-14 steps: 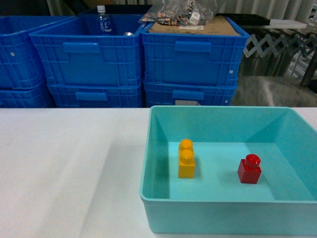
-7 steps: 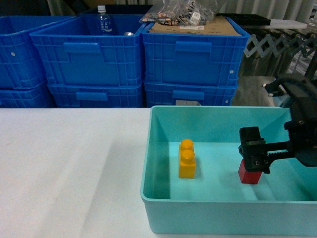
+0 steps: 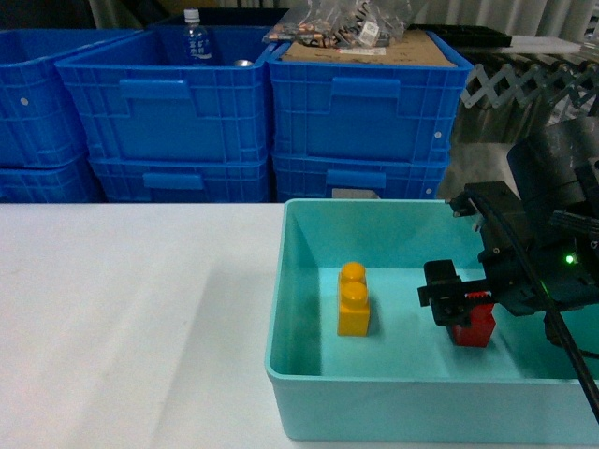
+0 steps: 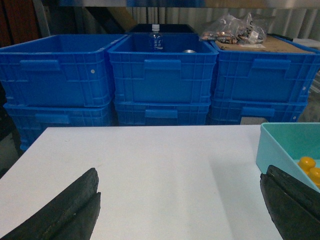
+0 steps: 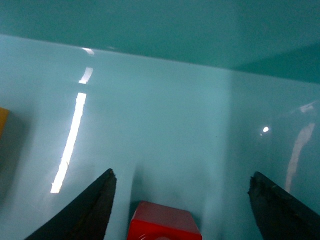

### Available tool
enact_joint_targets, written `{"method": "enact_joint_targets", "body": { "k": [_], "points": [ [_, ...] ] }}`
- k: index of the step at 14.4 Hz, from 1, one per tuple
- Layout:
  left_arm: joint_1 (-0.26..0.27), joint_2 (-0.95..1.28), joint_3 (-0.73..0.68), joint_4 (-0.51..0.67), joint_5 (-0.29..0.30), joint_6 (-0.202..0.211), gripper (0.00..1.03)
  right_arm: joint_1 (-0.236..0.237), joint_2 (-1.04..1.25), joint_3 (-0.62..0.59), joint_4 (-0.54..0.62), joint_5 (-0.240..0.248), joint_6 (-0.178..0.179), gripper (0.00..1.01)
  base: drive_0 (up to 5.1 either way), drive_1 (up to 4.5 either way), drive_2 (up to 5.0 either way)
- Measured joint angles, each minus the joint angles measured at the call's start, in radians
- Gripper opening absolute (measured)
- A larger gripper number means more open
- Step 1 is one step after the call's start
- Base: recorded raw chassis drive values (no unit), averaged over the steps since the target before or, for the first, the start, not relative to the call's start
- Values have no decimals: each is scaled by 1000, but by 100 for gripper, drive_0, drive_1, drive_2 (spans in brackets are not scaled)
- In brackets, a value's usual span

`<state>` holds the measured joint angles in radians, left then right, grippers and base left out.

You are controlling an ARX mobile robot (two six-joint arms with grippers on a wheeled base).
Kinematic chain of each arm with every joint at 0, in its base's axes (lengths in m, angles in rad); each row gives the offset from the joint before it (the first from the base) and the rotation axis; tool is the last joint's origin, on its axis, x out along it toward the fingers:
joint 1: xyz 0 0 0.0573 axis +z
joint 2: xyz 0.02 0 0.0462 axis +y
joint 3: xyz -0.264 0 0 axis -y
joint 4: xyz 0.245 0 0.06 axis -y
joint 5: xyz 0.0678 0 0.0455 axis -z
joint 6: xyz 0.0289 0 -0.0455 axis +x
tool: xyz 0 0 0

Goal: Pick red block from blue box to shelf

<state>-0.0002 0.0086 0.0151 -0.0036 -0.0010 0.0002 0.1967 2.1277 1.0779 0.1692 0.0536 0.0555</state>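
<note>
Black right arm (image 3: 547, 234) with black cable, green light, matte black hand (image 3: 449, 304)

The setting looks like a warehouse or storeroom corner used as a robot test bench. Deep-blue ribbed crates (image 3: 356, 103) stand stacked in rows at the far side, one holding a water bottle (image 3: 193, 37), another topped with cardboard and bagged small parts (image 3: 351, 23). A plain white table (image 3: 131, 327) fills the near ground, and a folding metal lattice (image 3: 524, 79) stands at far right.

text: none legible | bottle (image 3: 192, 37) label: too small to read; crates: unmarked
</note>
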Motion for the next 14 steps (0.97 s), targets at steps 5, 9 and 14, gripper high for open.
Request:
{"method": "enact_joint_targets", "body": {
  "k": [5, 9, 14],
  "points": [
    [0, 0, 0, 0, 0, 0, 98, 13, -13, -32, 18, -28, 5, 30, 0, 0, 0],
    [0, 0, 0, -2, -1, 0, 98, -8, -188, -520, 983, 130, -42, 29, 0, 0, 0],
    [0, 0, 0, 0, 0, 0, 98, -78, -502, -821, 1109, 54, -49, 29, 0, 0, 0]
  ]
}}
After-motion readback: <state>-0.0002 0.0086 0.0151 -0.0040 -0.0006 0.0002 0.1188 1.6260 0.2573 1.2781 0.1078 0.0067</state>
